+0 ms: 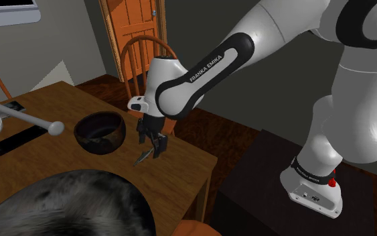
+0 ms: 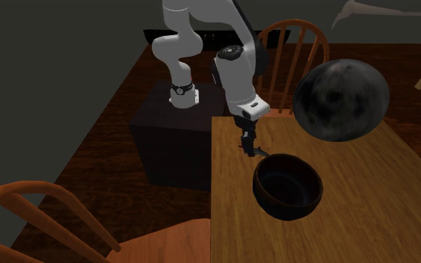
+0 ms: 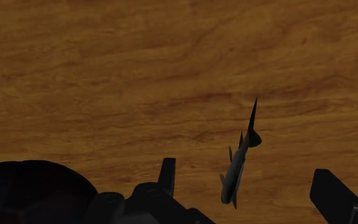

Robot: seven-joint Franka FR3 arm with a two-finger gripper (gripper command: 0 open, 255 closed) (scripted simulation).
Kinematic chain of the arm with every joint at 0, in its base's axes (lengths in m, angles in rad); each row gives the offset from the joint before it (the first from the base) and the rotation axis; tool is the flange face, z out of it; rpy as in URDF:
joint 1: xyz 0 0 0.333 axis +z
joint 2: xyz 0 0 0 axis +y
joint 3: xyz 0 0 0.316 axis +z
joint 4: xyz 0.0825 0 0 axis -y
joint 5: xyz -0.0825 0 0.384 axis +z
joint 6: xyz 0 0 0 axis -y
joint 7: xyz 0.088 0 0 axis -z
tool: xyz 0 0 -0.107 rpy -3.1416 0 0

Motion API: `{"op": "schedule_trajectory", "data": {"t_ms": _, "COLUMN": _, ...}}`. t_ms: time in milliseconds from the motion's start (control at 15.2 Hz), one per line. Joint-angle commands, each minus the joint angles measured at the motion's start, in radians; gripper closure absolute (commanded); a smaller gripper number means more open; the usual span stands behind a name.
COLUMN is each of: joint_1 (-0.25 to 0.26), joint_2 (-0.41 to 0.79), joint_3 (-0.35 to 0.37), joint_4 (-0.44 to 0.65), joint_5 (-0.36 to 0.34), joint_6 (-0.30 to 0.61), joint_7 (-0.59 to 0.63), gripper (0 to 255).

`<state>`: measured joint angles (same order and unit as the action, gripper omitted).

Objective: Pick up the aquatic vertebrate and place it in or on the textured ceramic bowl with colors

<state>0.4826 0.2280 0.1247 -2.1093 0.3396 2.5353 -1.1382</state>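
Over the wooden table (image 1: 180, 167), we see the black gripper (image 3: 246, 173) poised with its 2 fingers (image 3: 167, 173) spread wide, clasping nothing; the small grey shark (image 3: 235, 172) lies on the wood between them, untouched. The dark bowl (image 1: 103, 144) sits just beside, toward the shoulder view's left

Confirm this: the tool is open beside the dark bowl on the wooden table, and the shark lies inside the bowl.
Wrong on one point: the shark is not inside the bowl. The wrist view shows it outside, against the wooden table, between the fingers of the open tool, untouched. The rest holds.
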Motion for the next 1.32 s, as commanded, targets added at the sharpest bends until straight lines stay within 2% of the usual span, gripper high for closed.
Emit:
{"op": "schedule_trajectory", "data": {"t_ms": 0, "joint_1": 0.002, "joint_2": 0.025, "joint_3": 0.003, "joint_4": 0.003, "joint_5": 0.004, "joint_6": 0.022, "joint_7": -0.006, "gripper": 0}}
{"op": "schedule_trajectory", "data": {"t_ms": 132, "joint_1": 0.006, "joint_2": 0.055, "joint_3": 0.006, "joint_4": 0.008, "joint_5": 0.007, "joint_6": 0.048, "joint_7": -0.009, "gripper": 0}}
{"op": "schedule_trajectory", "data": {"t_ms": 660, "joint_1": 0.006, "joint_2": 0.055, "joint_3": 0.006, "joint_4": 0.008, "joint_5": 0.007, "joint_6": 0.048, "joint_7": -0.008, "gripper": 0}}
{"op": "schedule_trajectory", "data": {"t_ms": 726, "joint_1": 0.006, "joint_2": 0.055, "joint_3": 0.006, "joint_4": 0.008, "joint_5": 0.007, "joint_6": 0.048, "joint_7": -0.008, "gripper": 255}}
{"op": "schedule_trajectory", "data": {"t_ms": 1254, "joint_1": 0.005, "joint_2": 0.056, "joint_3": 0.006, "joint_4": 0.008, "joint_5": 0.008, "joint_6": 0.049, "joint_7": -0.01, "gripper": 255}}
